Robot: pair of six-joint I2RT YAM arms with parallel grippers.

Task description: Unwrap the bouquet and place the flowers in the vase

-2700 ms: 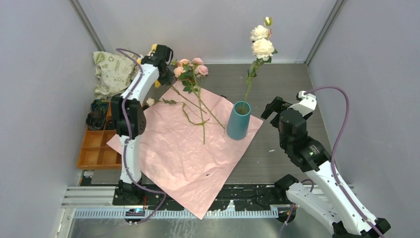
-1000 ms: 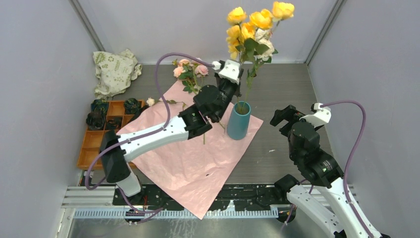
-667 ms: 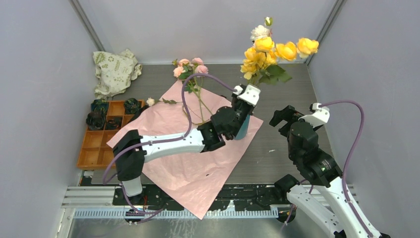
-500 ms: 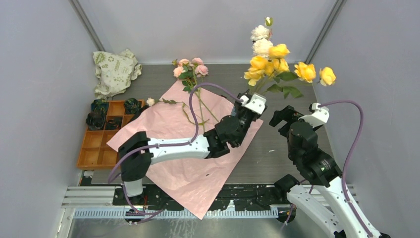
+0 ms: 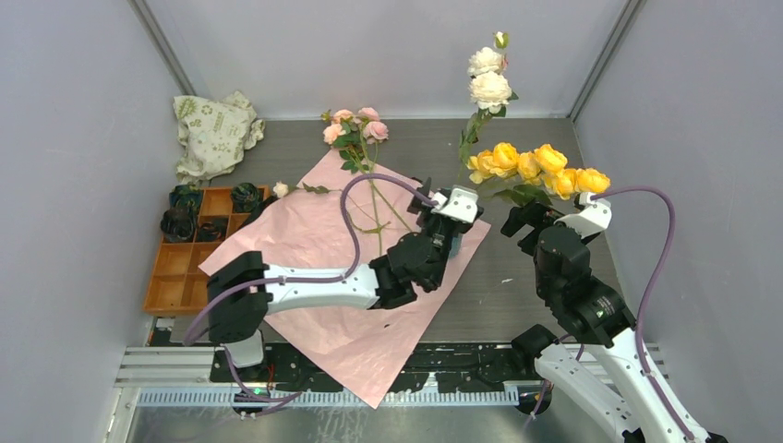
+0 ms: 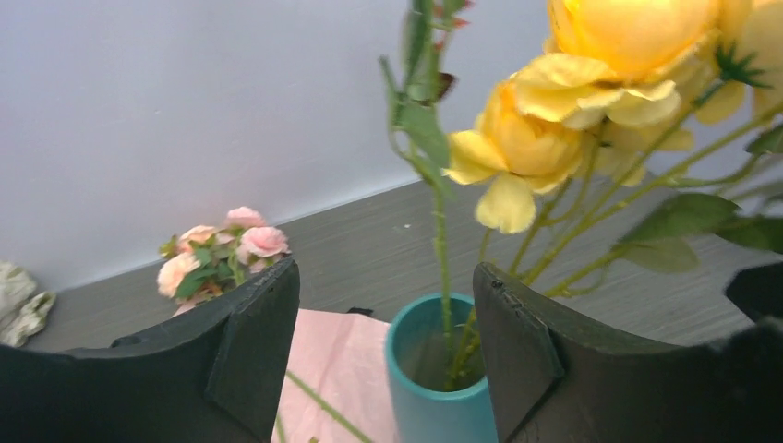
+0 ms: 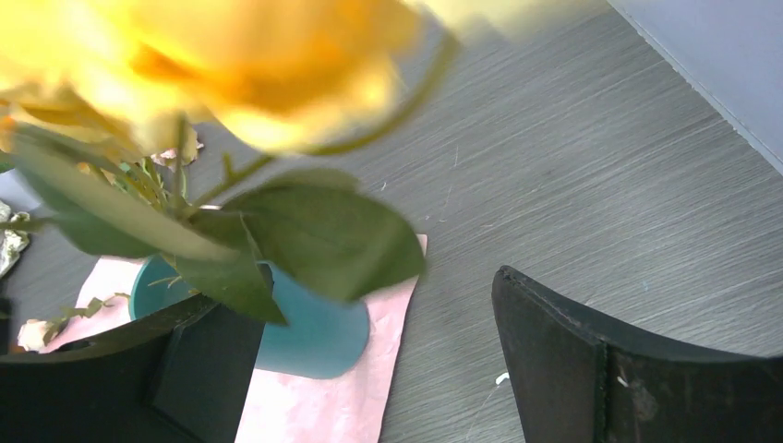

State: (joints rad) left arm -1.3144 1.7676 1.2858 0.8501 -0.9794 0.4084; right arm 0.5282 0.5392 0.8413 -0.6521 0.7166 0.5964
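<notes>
- Grey counter (image 5: 415,138) between pale walls carries the pink wrapping paper (image 5: 323,277). It lies open and flat from the near edge toward the middle, so the unwrapping looks finished to me.
- The vase (image 6: 434,388) stands upright on the right corner of this paper, about mid-counter. In the top view the left arm hides most of it.
- The white flowers (image 5: 487,78) stand tall in the vase.
- The yellow flowers (image 5: 536,166) also have their stems inside its mouth, but they lean strongly toward the right edge.
- The left gripper (image 6: 388,286) hovers just beside the vase, jaws apart and holding nothing.
- The right gripper (image 7: 379,314) waits near the vase on its right, wide open and empty, with yellow blooms hanging over it.
- The pink flowers (image 5: 355,129) lie at the far corner of the paper, well apart from the vase. I judge that this bunch is what is left to do.
</notes>
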